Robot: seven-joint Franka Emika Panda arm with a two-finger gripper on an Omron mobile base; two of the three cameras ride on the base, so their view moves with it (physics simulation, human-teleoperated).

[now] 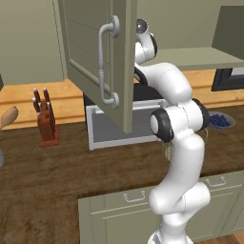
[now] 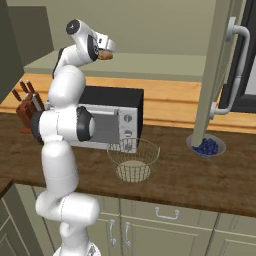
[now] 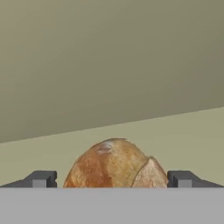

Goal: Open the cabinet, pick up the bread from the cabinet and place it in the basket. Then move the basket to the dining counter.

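Between the two dark fingertips (image 3: pixel 41 178) sat the bread (image 3: pixel 114 164), a brown crusty roll resting on the pale cabinet shelf (image 3: pixel 175 131), with the plain back wall behind it. The gripper (image 3: pixel 111 179) stood wide open, one tip on each side of the roll with a little gap either way, so it had hold of nothing. From the right base view the bread (image 2: pixel 105 55) showed as a small tan lump right at the end of the raised hand, up on the shelf (image 2: pixel 150 65) above the counter. The cabinet door (image 1: pixel 100 62) hung swung out, its long curved silver handle (image 1: pixel 106 64) facing the room. Below, on the dark wood worktop (image 2: pixel 200 185), the wire basket (image 2: pixel 133 159) stood upright just in front of the microwave (image 2: pixel 107 120). A bowl of blue stuff (image 2: pixel 207 146) sat near the basket's right, partly behind the edge of the other open door (image 2: pixel 212 75). Well off to the left a knife block (image 1: pixel 46 121) stood on the worktop. Sage drawers (image 1: pixel 138 209) with small handles ran under the counter's edge.
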